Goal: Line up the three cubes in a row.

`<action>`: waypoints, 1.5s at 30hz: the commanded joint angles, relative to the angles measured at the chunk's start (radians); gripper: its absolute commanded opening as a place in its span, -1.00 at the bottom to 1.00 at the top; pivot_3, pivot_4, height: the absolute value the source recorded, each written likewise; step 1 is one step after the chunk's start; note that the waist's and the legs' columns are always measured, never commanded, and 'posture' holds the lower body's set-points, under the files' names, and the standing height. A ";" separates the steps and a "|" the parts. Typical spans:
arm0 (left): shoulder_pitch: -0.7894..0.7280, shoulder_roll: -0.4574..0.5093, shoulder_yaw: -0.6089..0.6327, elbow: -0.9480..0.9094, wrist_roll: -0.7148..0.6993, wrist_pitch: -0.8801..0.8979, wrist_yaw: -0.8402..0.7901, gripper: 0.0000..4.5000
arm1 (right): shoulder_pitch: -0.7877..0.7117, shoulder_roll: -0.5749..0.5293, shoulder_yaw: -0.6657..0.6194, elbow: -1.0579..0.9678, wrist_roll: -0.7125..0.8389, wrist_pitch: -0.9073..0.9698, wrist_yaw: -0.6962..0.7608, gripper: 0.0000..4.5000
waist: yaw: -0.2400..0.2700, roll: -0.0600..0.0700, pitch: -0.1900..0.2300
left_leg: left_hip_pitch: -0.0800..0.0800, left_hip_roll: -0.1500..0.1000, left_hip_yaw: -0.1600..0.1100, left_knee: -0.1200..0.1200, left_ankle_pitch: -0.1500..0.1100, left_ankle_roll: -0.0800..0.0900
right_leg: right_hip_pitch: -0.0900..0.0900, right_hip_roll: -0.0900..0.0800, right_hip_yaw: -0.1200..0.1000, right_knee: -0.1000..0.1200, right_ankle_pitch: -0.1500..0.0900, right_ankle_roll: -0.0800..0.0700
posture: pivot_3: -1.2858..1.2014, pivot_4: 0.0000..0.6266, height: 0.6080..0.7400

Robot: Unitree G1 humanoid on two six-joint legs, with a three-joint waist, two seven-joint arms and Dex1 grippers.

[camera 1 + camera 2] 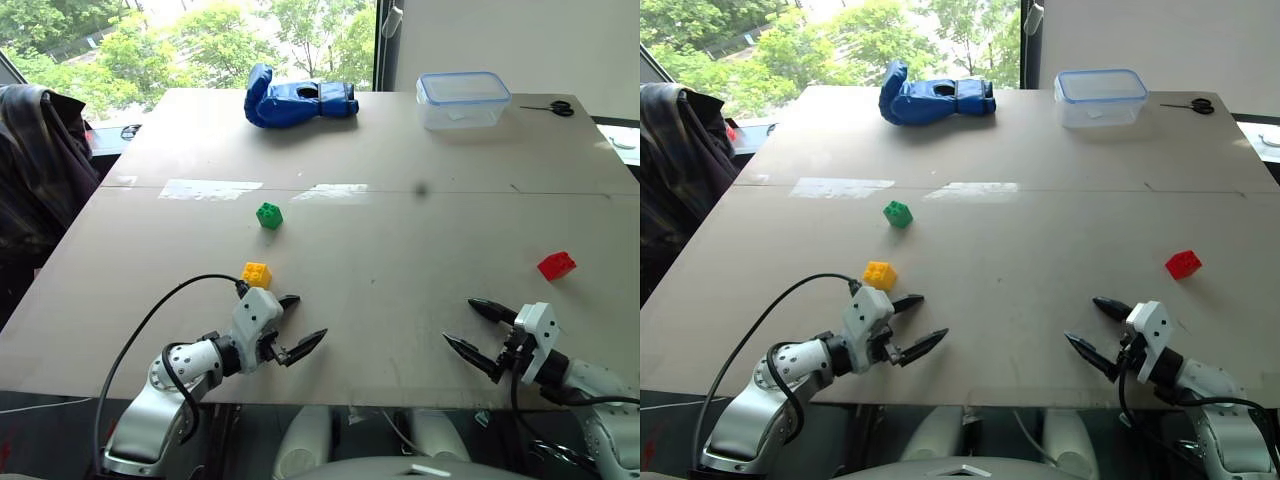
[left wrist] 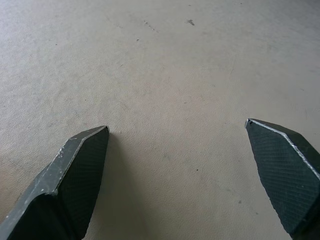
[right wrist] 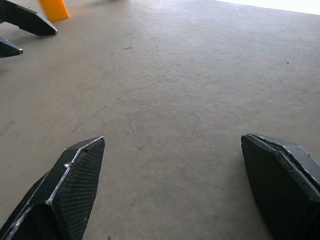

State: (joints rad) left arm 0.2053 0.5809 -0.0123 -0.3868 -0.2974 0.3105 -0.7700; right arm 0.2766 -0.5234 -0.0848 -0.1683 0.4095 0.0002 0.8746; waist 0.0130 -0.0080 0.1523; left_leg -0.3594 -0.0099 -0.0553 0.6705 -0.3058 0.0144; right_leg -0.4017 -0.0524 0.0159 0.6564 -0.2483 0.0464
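Three studded cubes lie apart on the beige table [image 1: 400, 250]: a green cube [image 1: 269, 215] left of centre, a yellow cube [image 1: 256, 274] nearer the front, and a red cube [image 1: 556, 265] far to the right. My left gripper [image 1: 300, 322] hovers open near the front edge, just right of and in front of the yellow cube, empty. My right gripper [image 1: 472, 328] stands open at the front right, nothing between its fingers, with the red cube beyond it to the right. In the right wrist view the yellow cube [image 3: 54, 9] shows beside the left gripper's fingers [image 3: 27, 22].
A large blue glove [image 1: 296, 100] lies at the far edge of the table, and a clear box with a blue-rimmed lid [image 1: 463, 99] stands at the back right. Scissors [image 1: 550, 107] lie to the right of the box. A dark jacket [image 1: 35, 160] hangs off the table's left side.
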 commanded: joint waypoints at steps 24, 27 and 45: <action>-0.468 0.147 -0.063 -0.140 -0.256 0.236 -0.255 0.99 | -0.118 -0.064 -0.363 -0.096 0.110 0.328 -0.353 1.00 | -0.014 0.003 0.006 | -0.002 -0.003 0.000 0.000 0.000 0.000 | -0.002 0.002 0.000 0.000 0.002 0.003 | 0.03 -0.52 1.00; -0.508 0.164 -0.063 -0.119 -0.249 0.224 -0.287 0.99 | -0.140 -0.066 -0.397 -0.085 0.100 0.313 -0.375 1.00 | -0.020 0.004 0.007 | -0.003 -0.003 0.000 0.000 0.000 0.000 | -0.002 0.002 0.000 0.000 0.002 0.003 | 0.03 -0.52 1.00; -0.650 0.114 -0.053 -0.101 -0.320 0.284 -0.268 0.99 | -0.203 -0.152 -0.371 0.069 0.100 0.432 -0.256 1.00 | -0.029 0.002 0.009 | -0.003 -0.003 0.000 0.000 0.000 0.000 | -0.002 0.002 0.001 0.001 0.002 0.004 | 0.03 -0.52 1.00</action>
State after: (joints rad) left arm -0.4438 0.6782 -0.0853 -0.4463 -0.5857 0.5875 -1.0190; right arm 0.0866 -0.6562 -0.4422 -0.0957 0.5132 0.4461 0.6049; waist -0.0156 -0.0059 0.1616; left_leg -0.3621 -0.0127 -0.0550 0.6702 -0.3057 0.0145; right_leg -0.4038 -0.0500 0.0167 0.6571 -0.2461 0.0500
